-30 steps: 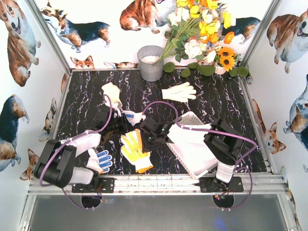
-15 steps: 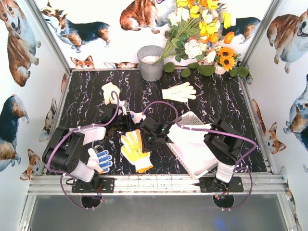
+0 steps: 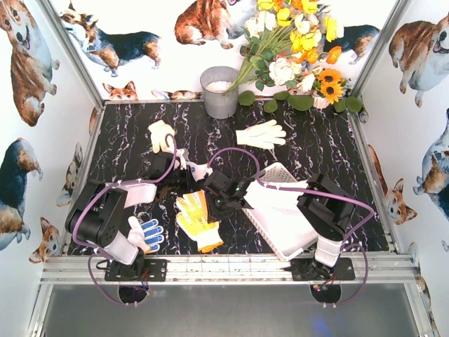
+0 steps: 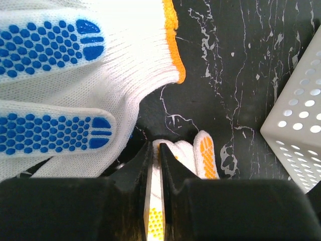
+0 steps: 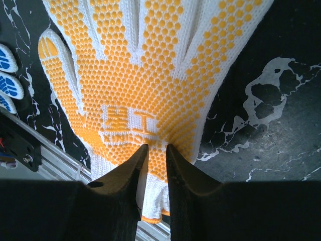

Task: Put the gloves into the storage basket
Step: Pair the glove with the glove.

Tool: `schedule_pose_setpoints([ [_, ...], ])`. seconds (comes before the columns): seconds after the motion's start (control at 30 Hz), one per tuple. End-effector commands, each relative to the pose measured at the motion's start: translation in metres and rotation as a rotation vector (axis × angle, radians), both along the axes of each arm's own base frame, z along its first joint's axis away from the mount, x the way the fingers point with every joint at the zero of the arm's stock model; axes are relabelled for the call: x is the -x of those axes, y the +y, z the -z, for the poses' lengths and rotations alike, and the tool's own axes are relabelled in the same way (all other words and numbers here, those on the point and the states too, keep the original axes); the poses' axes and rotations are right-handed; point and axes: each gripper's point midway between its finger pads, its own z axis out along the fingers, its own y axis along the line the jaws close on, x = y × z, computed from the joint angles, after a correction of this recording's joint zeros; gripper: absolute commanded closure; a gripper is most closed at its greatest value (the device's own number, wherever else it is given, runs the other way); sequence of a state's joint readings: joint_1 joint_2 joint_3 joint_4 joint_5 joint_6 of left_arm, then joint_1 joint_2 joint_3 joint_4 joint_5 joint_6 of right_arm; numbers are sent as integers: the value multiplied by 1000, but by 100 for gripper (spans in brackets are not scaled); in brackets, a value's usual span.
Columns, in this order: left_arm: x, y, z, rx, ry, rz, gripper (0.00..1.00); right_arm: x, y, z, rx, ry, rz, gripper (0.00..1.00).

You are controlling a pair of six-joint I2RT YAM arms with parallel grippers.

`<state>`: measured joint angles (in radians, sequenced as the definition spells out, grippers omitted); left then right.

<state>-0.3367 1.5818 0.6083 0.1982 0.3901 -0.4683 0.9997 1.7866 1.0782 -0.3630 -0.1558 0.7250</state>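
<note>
1. Top view: finding storage basket (image 3: 280, 210) just right of right gripper (image 3: 214, 203), apparently holding no glove yet; leaving white glove (image 3: 261, 133) far ahead of it; working on black marble table (image 3: 316, 154), between corgi-printed walls (image 3: 28, 63).
2. Left wrist: pinching orange-dotted glove (image 4: 200, 155) in left gripper (image 4: 156, 148), jaws almost together; seeing blue-dotted glove (image 4: 50, 75) just ahead-left.
3. Right wrist: resting narrow jaws on yellow-palmed glove (image 5: 135, 90); being unable to tell if gripping.
</note>
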Motion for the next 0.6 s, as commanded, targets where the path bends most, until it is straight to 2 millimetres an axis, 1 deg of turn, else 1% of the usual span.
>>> schedule_pose_setpoints([
  [0.0, -6, -6, -13, 18, -56, 17, 98, -9, 12, -18, -50, -49, -3, 76],
  [0.1, -8, -2, -17, 12, -75, -11, 100, -9, 13, -17, -49, -49, -5, 76],
  [0.33, -4, 12, -29, -12, -127, -72, 100, -9, 12, -17, -48, -49, -5, 76],
  [0.4, -3, 17, -27, -28, -128, -95, 100, -9, 13, -16, -49, -46, -7, 77],
  [0.57, 0, 28, -13, -81, -89, -140, 100, -9, 13, -16, -48, -46, -12, 76],
])
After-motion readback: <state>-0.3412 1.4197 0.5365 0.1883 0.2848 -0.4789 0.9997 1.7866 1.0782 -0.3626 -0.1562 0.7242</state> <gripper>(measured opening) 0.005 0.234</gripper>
